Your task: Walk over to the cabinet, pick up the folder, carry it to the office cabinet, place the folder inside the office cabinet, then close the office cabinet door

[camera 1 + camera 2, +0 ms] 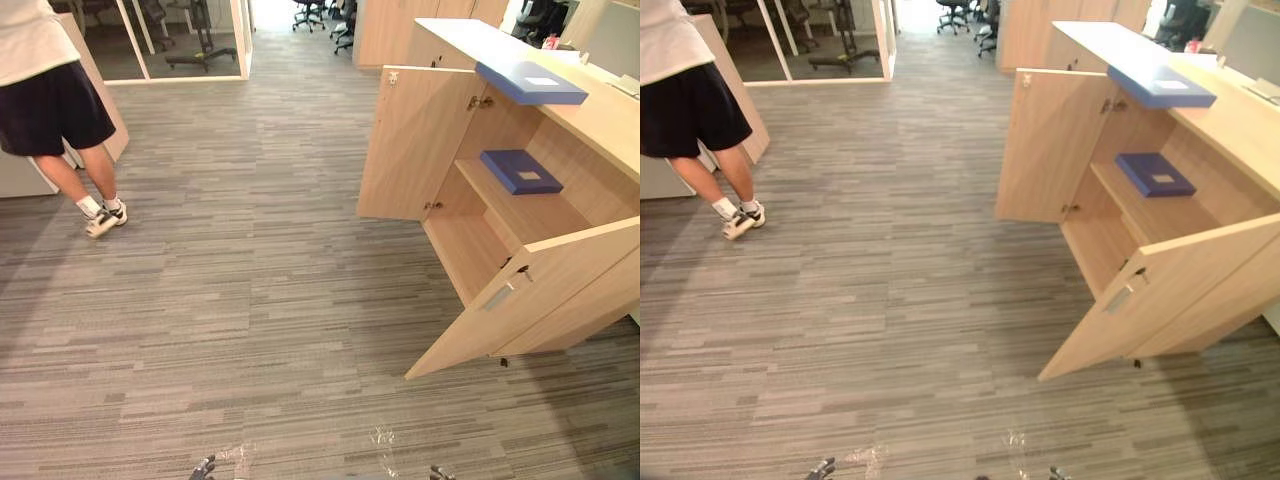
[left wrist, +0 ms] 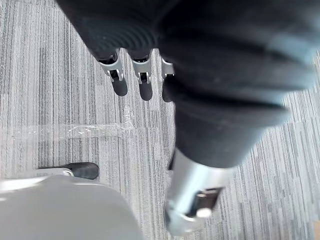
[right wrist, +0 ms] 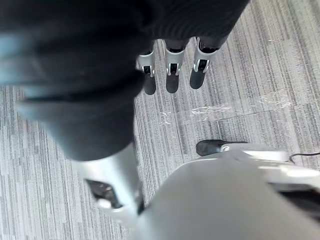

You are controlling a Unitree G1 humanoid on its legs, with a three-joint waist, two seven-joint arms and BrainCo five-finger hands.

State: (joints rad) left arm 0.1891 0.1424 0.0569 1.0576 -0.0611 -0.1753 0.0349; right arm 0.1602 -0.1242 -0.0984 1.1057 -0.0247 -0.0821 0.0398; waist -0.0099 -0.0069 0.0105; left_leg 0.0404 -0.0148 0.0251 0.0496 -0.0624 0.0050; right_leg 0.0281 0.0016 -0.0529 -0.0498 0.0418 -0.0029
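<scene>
Office cabinet (image 1: 410,140): both doors swung open, one blue folder (image 1: 520,171) flat on its inner shelf. Second blue folder (image 1: 530,83) on the bench (image 1: 600,120) above it. Left hand (image 2: 145,82) and right hand (image 3: 172,80) hang released over the carpet (image 1: 250,300), grasping nothing. Both folders lie well apart from the hands, ahead, on the right hand's side. Person (image 1: 50,100) stands far off on the left hand's side.

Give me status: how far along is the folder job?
Done: unclear. A shelf folder already lies inside the open office cabinet, and a top folder sits on the countertop. I cannot tell which one is the task's. In hand: nothing. The left hand and right hand hang open over carpet. Left: approach, and close the far door and near door.
</scene>
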